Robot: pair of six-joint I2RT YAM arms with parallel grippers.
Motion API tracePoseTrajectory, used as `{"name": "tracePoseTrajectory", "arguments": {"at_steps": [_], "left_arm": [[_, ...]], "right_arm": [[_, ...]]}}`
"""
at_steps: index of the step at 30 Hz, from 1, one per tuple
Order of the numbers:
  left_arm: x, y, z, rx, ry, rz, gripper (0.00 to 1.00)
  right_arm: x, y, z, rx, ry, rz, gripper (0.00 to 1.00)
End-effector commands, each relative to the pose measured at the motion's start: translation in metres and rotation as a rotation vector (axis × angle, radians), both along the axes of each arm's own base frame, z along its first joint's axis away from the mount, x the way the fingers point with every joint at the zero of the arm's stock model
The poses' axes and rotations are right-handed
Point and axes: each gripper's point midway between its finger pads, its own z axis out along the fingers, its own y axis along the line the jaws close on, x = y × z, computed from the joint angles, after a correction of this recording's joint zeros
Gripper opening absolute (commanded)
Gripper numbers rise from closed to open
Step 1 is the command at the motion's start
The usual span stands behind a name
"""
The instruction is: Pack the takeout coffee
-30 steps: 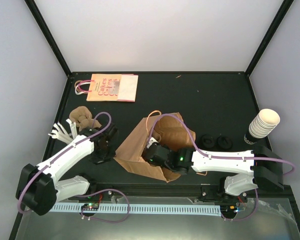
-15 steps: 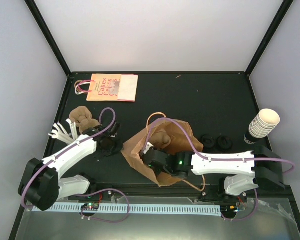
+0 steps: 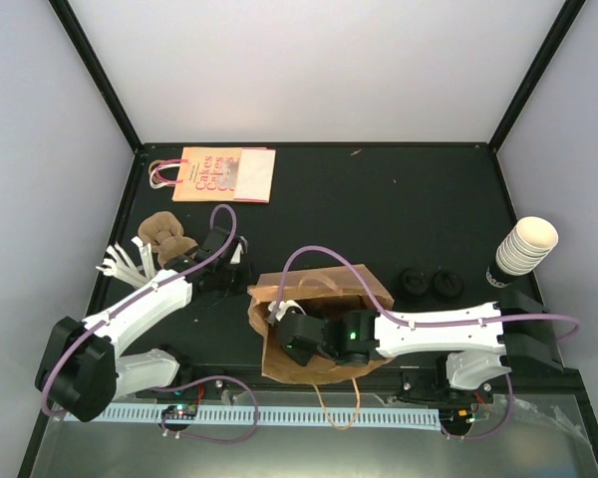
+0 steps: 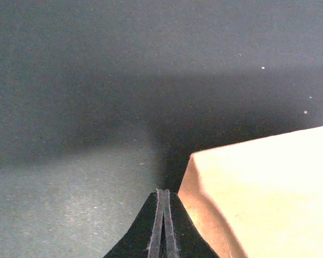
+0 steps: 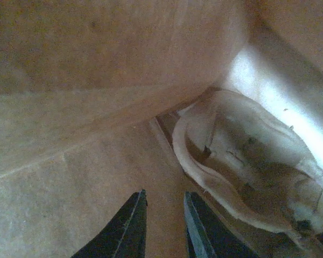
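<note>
Paper walls and a press-on lid likely made the takeout coffee light, crushable and spill-prone, best held mid-body, yet it showed in no view, while the right gripper [image 5: 161,194] stood slightly parted, empty, inside the brown paper bag [image 3: 275,360] and the left gripper [image 4: 163,192] was closed on nothing.

Matt brown paper bag [image 3: 369,289] (creased)
</note>
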Motion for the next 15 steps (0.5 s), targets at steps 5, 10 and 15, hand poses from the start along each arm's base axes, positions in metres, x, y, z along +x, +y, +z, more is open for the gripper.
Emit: {"name": "tracePoseTrajectory", "arguments": {"at_steps": [5,10,15], "left_arm": [[0.022,0.017,0.036,0.117,-0.131,-0.003,0.04],[0.032,0.017,0.046,0.164,-0.133,-0.031,0.05],[0.044,0.003,0.052,0.143,-0.152,-0.091,0.09]], "right_arm": [[0.003,-0.03,-0.015,-0.079,-0.03,-0.047,0.23],[0.006,-0.038,-0.014,-0.152,-0.1,-0.006,0.24],[0.001,-0.042,-0.013,-0.227,-0.145,0.106,0.24]]}}
